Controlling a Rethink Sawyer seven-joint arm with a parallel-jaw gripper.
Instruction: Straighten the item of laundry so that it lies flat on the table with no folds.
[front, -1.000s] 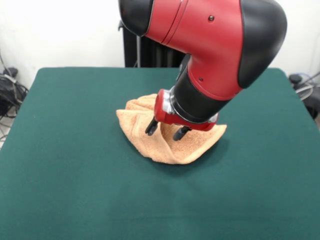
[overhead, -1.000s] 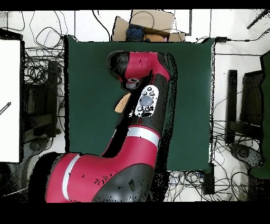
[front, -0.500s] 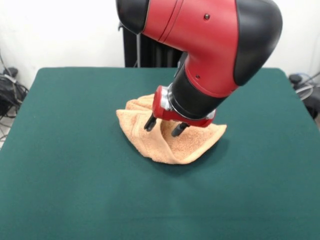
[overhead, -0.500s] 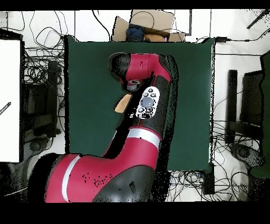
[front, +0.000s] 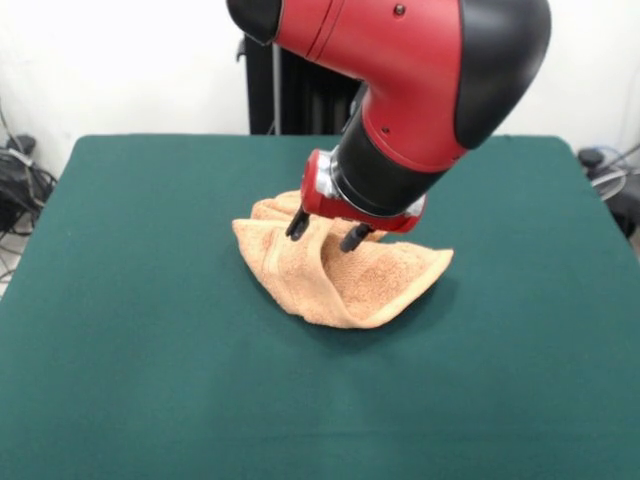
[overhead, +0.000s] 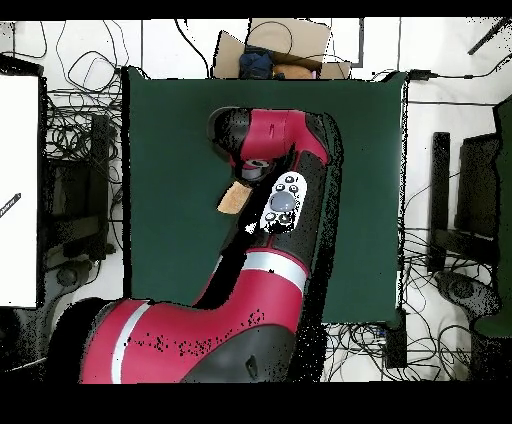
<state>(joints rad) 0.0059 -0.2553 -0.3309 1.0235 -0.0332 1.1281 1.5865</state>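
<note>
The peach-orange towel (front: 340, 275) lies crumpled and folded near the middle of the dark green table (front: 150, 350). A ridge of cloth stands up through its middle. My gripper (front: 326, 232) hangs just above the towel's far part, open, with one finger on each side of the ridge and nothing held. In the overhead view the arm hides most of the towel; only a small corner (overhead: 233, 197) shows. The gripper itself is hidden there.
Cables and equipment lie on the floor around the table (overhead: 170, 130) in the overhead view. A cardboard box (overhead: 272, 50) sits beyond its top edge. A white surface (overhead: 18, 190) stands at the left.
My gripper has drawn back slightly toward the table's far side, still just above the towel. It stays open. The towel has barely moved.
</note>
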